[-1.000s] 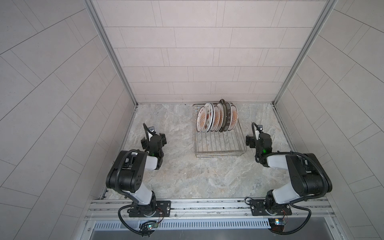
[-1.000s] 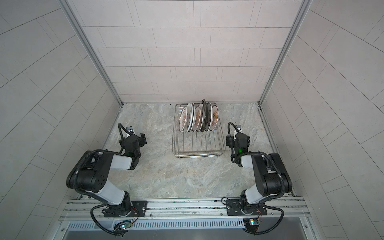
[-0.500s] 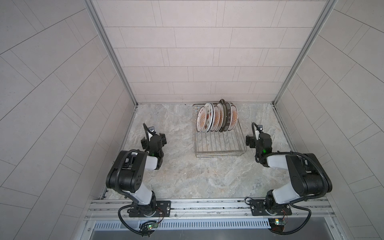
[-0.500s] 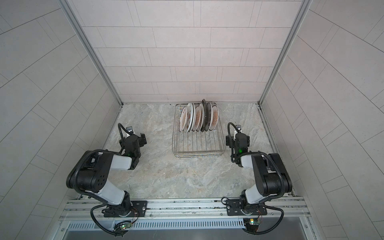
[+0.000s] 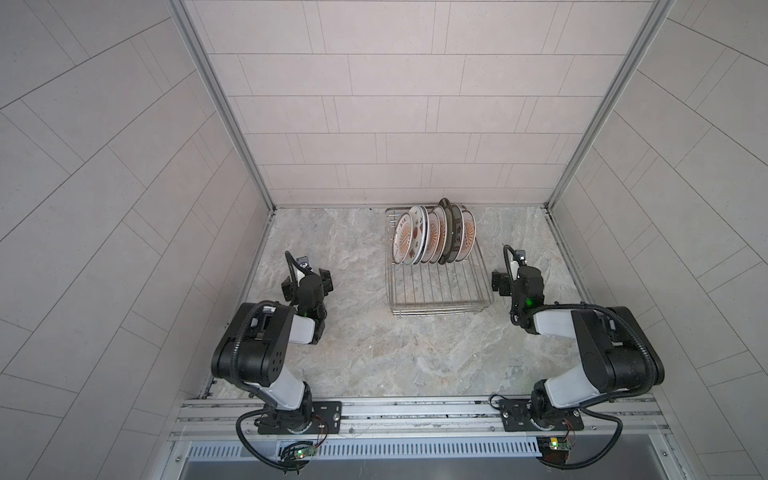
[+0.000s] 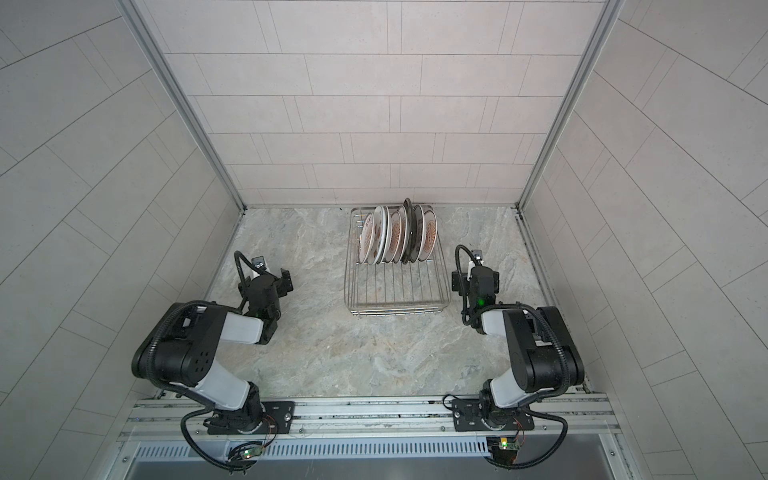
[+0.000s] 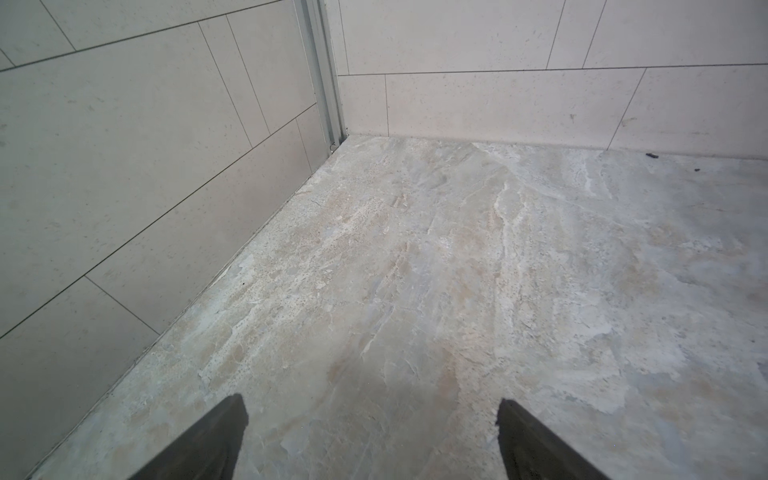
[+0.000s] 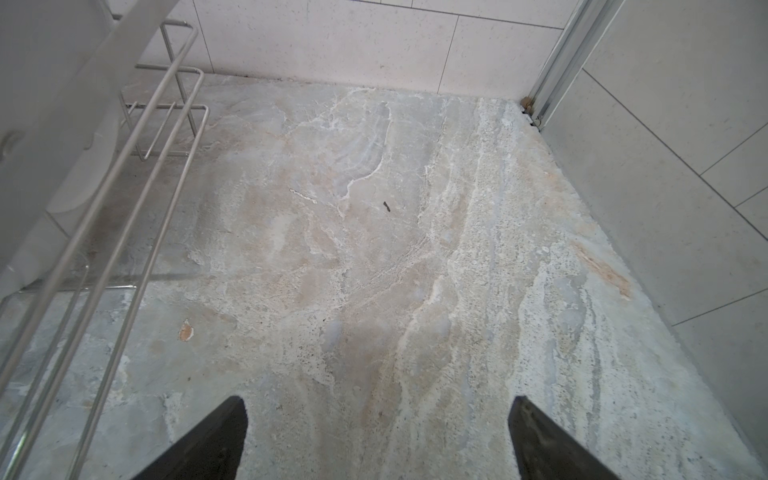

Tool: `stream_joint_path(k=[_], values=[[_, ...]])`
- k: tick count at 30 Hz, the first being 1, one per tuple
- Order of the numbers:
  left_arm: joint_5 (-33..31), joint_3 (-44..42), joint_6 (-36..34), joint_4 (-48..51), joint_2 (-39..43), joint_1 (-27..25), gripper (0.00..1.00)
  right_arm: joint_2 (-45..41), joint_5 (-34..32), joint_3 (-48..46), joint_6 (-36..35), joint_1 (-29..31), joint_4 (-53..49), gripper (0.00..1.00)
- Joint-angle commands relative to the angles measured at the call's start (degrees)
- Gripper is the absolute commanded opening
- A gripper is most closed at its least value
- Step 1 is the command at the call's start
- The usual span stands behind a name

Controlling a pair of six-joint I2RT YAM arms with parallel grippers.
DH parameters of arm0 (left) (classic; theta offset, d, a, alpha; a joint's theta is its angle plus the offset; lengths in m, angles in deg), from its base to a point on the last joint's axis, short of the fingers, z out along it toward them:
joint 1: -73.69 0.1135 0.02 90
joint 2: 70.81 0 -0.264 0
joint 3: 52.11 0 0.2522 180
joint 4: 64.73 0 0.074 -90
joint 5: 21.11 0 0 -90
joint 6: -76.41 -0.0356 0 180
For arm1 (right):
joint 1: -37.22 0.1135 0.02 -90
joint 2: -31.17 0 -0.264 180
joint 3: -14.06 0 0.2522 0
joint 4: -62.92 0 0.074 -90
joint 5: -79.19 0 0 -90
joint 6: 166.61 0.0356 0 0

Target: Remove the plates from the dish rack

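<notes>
Plates stand upright in the dish rack; we see our left gripper and right gripper flanking it, jaws spread wide, both empty.

The plates, right of centre in both top views, were mostly white with dark rims, some dark grey-brown all over. Some bore an orange sunburst, others red motifs. Below them in the frame, the dish rack was plain silver wire. The table was marbled in grey and beige with white veins. The walls were pale grey tiles with thin dark joints. The left arm and right arm were black with light grey sections.
</notes>
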Motion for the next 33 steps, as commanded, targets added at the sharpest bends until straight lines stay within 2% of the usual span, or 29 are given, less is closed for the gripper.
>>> stream_joint_path(k=[1,4,7,9,12,14,15,16,17,18,19,20,22,23,25,27,29,33], values=[[-0.01,-1.06,-2.28,-2.92,3.57,-1.25,1.00,-4.04,0.76,2.73,-0.88,0.00,-6.62,1.00],[-2.00,-1.82,-3.46,-1.82,7.34,-2.74,1.00,-8.26,0.64,2.07,-1.33,-0.03,-9.66,1.00],[-0.52,-1.43,-5.14,3.59,13.25,-3.51,1.00,-13.36,-0.62,0.32,-0.76,-0.06,-11.44,1.00],[1.03,-0.64,-5.38,7.75,17.46,-4.17,1.00,-17.15,0.07,0.67,-0.62,-0.11,-15.15,1.00],[6.22,0.77,-1.82,15.51,24.88,-4.37,1.00,-23.27,3.34,2.12,-0.71,-0.08,-22.48,1.00],[5.87,1.23,7.51,18.74,29.23,-4.42,1.00,-28.13,6.40,2.48,-0.51,-0.09,-26.35,1.00],[4.58,1.88,16.29,22.66,31.84,-4.37,1.00,-31.33,7.93,2.45,0.44,-0.07,-28.27,1.00],[5.88,3.50,20.31,29.46,34.56,-4.18,1.00,-34.81,8.72,2.19,2.58,-0.02,-29.42,1.00],[8.13,5.12,21.74,34.55,36.49,-4.25,1.00,-37.73,6.14,1.79,8.11,0.02,-30.26,1.00],[10.50,6.33,24.43,38.78,38.23,-4.31,1.00,-40.98,-2.66,2.22,21.45,-0.08,-35.47,0.99],[11.85,6.57,27.95,40.80,39.62,-4.29,1.00,-43.65,-10.92,3.28,35.23,-0.07,-45.09,1.00],[13.13,5.82,30.05,39.88,40.49,-4.24,1.00,-45.76,-11.57,3.58,41.14,-0.43,-49.37,1.00],[20.10,1.91,32.18,33.56,41.99,-4.26,1.00,-51.01,1.51,2.55,33.49,-0.82,-46.98,1.00],[23.10,-0.04,32.96,29.91,42.29,-4.21,1.00,-53.35,6.01,2.53,32.20,-0.82,-47.79,1.00],[28.36,-1.82,33.95,24.99,42.31,-4.28,1.00,-58.72,10.98,0.65,33.24,-0.73,-45.34,1.00],[28.50,-4.94,38.29,22.87,42.06,-4.22,1.00,-62.59,17.65,-1.45,33.32,-0.75,-41.48,1.00],[29.63,-7.84,41.24,15.70,41.52,-4.12,1.00,-65.17,22.53,-2.86,34.86,-0.78,-39.14,1.00],[36.13,-5.63,42.27,20.49,43.63,-4.26,1.00,-65.40,28.57,-2.60,37.18,-0.39,-39.88,1.00]])
